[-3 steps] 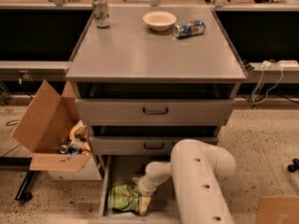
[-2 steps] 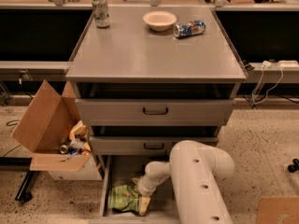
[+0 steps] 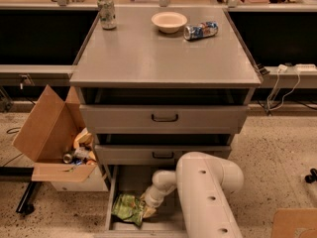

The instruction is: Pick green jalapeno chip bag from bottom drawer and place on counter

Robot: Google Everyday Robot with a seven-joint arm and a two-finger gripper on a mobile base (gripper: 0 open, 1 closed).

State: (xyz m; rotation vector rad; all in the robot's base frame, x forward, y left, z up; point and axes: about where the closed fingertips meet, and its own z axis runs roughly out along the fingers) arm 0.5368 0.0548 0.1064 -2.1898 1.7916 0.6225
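The green jalapeno chip bag (image 3: 127,208) lies crumpled on the floor of the open bottom drawer (image 3: 130,180), at its front left. My gripper (image 3: 149,210) reaches down into the drawer and sits at the bag's right edge, touching it. The white arm (image 3: 208,197) covers the right half of the drawer. The counter (image 3: 163,56) is the flat grey cabinet top above.
On the counter stand a cream bowl (image 3: 169,21), a blue soda can (image 3: 200,30) on its side and an upright can (image 3: 106,12). Two upper drawers (image 3: 164,118) are slightly open. An open cardboard box (image 3: 47,133) with trash sits left of the cabinet.
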